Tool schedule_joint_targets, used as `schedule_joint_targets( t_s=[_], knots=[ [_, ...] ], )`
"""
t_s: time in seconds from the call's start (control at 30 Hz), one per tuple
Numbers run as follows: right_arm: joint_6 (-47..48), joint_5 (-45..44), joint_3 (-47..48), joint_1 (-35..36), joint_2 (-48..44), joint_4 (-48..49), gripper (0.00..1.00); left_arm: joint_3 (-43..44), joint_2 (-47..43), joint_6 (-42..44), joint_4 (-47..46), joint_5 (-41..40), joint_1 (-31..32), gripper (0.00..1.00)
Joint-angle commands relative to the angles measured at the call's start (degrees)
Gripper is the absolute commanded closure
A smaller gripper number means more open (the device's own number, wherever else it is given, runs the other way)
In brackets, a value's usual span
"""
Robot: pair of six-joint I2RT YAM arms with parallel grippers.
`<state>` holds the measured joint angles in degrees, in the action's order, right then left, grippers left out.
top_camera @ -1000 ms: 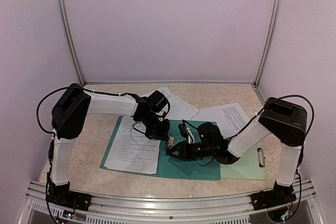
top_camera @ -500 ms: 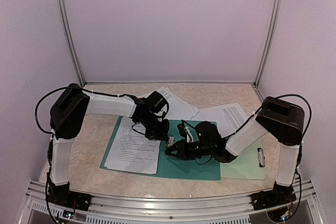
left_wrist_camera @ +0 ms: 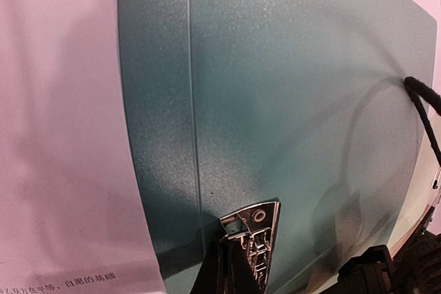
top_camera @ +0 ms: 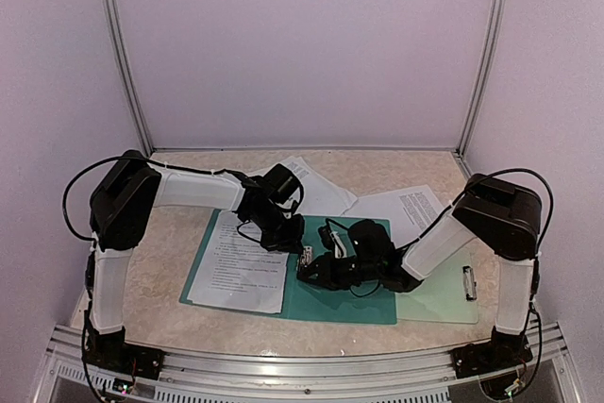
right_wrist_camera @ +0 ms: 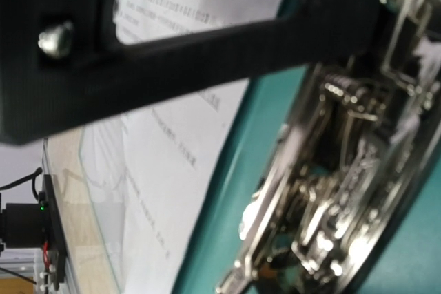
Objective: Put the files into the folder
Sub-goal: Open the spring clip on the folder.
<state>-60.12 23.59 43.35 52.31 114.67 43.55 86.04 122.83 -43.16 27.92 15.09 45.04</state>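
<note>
The dark teal folder lies open and flat at the table's middle. One printed file rests on its left half; two more files lie behind it on the table. My left gripper is shut, its tips pressed on the folder just right of the crease, beside the chrome clamp. My right gripper lies low over the folder's right half, part open at that clamp. Only one black finger shows in its wrist view, with the file beyond it.
A pale mint clipboard with a metal clip lies partly under the folder's right edge. White enclosure walls stand on three sides. An aluminium rail runs along the near edge.
The right arm's forearm and elbow have crept slightly left, with its gripper staying at the clamp. The left arm, folder and files have not moved.
</note>
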Motion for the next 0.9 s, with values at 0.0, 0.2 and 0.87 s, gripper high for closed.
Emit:
schedule_joint_targets(
  t_s=[0.0,0.2,0.87],
  knots=[
    [-0.91,0.29,1.02,-0.77,2.14,-0.54,0.79,-1.49,-1.53,0.11,0.83,-0.50,-0.39,1.00],
    [-1.64,0.87,1.50,-0.81,3.39,0.29,0.79,-2.22,-2.00,0.19,0.55,-0.76,-0.43,1.00],
    [-4.57,2.67,1.87,-1.93,6.50,3.72,0.93,-4.13,-2.94,2.77,-1.62,-0.50,-1.10,1.00]
  ],
)
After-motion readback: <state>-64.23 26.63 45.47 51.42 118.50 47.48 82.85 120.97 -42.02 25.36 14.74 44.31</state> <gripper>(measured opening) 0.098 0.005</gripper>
